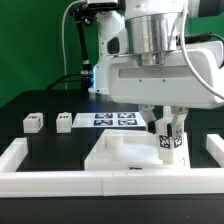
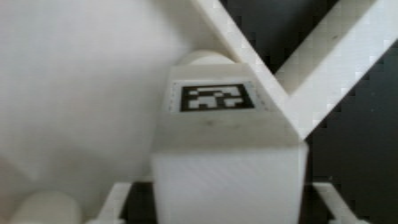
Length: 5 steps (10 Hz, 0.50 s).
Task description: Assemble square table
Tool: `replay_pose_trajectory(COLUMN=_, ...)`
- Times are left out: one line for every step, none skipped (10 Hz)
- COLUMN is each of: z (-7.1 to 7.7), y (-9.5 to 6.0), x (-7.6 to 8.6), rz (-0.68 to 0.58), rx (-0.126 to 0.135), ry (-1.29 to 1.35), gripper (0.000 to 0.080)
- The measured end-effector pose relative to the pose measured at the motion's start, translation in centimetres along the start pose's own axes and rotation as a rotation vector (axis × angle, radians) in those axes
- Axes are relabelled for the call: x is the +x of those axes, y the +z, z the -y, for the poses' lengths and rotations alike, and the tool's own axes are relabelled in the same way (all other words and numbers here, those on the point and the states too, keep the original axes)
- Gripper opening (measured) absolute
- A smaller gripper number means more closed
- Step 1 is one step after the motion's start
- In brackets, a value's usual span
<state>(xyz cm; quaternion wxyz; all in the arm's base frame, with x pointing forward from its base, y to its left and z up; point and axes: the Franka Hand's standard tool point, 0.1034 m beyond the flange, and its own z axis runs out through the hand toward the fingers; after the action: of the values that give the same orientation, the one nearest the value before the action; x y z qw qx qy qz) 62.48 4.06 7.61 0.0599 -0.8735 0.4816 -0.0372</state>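
Note:
The square table's white top [image 1: 115, 152] lies flat inside the border wall, towards the exterior view's right. My gripper [image 1: 167, 138] hangs over the top's right part, shut on a white tagged leg [image 1: 168, 145] that stands upright between the fingers. In the wrist view the leg [image 2: 221, 150] fills the middle, tag facing the camera, with a finger [image 2: 118, 200] on either side. The white top [image 2: 80, 90] lies behind the leg. Two more legs [image 1: 31, 122] [image 1: 64, 121] rest on the black table at the exterior view's left.
The marker board [image 1: 113, 118] lies flat behind the table top. A long white border wall [image 1: 60, 182] runs along the front and turns up both sides. The arm's white body [image 1: 160, 70] looms above the right half.

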Motion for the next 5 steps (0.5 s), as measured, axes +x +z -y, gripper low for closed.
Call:
replay_pose_trajectory(z=0.2, y=0.04, x=-0.43, rz=0.0, rx=-0.001, ry=0.082, gripper=0.029)
replay_pose_trajectory(z=0.31, y=0.07, x=-0.68, rz=0.0, rx=-0.003, ry=0.158, gripper=0.029)
replay_pose_trajectory(z=0.26, y=0.08, x=-0.66, rz=0.003, rx=-0.003, ry=0.188, gripper=0.029)
replay_pose_trajectory(z=0.31, y=0.1, x=-0.78, rz=0.007, rx=-0.001, ry=0.214, gripper=0.029)
replay_pose_trajectory(z=0.35, y=0.1, x=-0.83, rz=0.007, rx=0.0, ry=0.201, gripper=0.029)
